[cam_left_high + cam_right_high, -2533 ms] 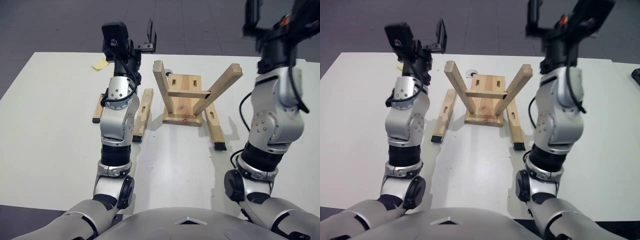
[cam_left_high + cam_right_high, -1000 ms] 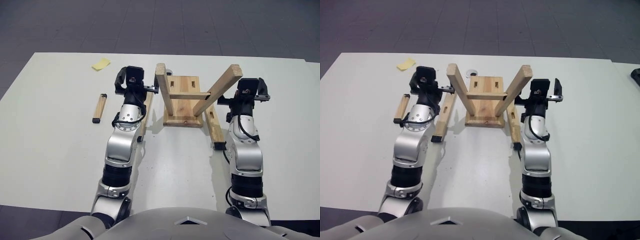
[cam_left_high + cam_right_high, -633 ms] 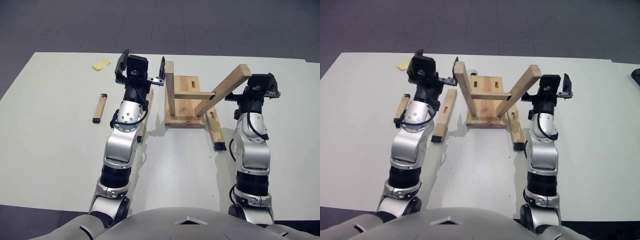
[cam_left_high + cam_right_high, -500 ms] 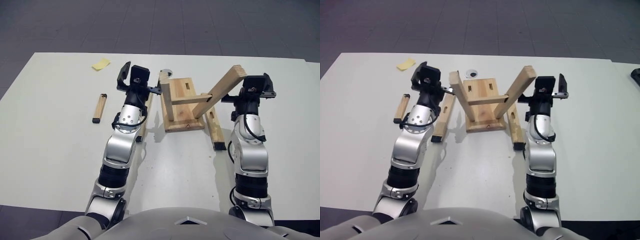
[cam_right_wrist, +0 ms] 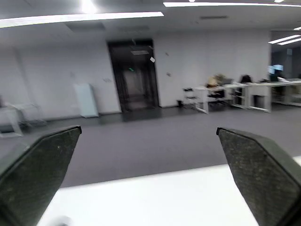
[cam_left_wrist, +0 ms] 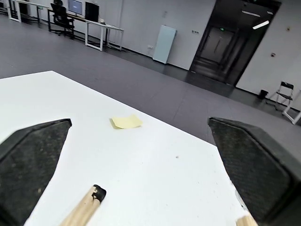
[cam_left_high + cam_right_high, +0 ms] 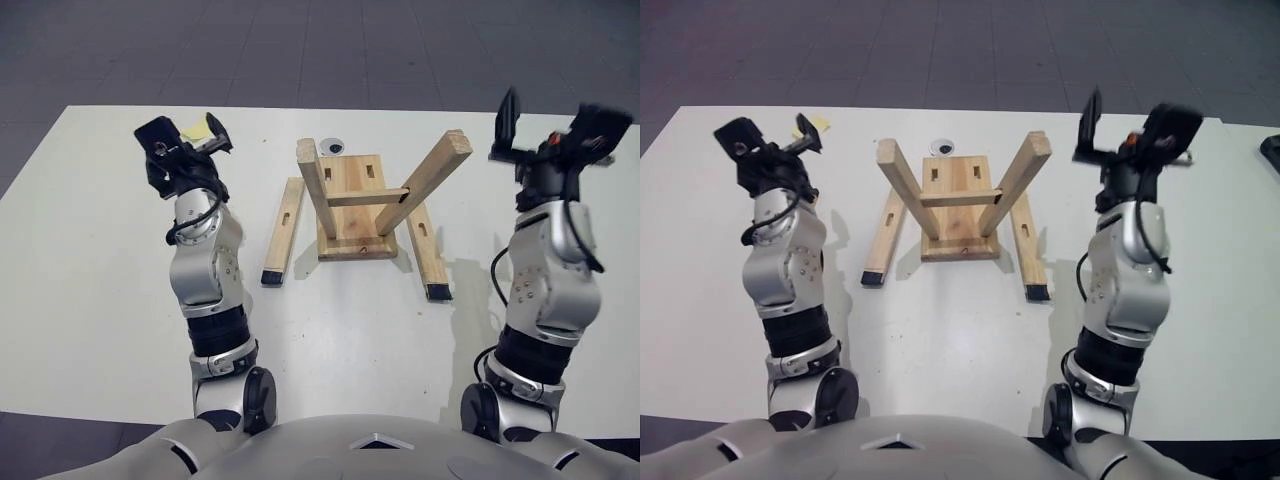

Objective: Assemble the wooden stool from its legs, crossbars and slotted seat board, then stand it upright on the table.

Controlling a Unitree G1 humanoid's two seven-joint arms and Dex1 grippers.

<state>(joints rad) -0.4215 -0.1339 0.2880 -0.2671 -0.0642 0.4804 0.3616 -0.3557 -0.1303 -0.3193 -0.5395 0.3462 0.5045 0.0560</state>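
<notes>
The slotted seat board lies flat at the table's middle. Two legs stand up from it, one leaning left and one leaning right, joined by a crossbar. One loose leg lies left of the board, another right of it. A short bar with a black tip lies under my left arm. My left gripper is raised left of the stool, open and empty. My right gripper is raised high to the stool's right, open and empty, pointing out over the far edge.
A yellow sticky note lies near the table's far left edge. A round grommet hole sits just behind the seat board. The white table has bare room on both sides and in front of the stool.
Both grippers have stayed open and moved down and outward, the left to the left, the right to the right. The seat board with its two legs rests flat again.
</notes>
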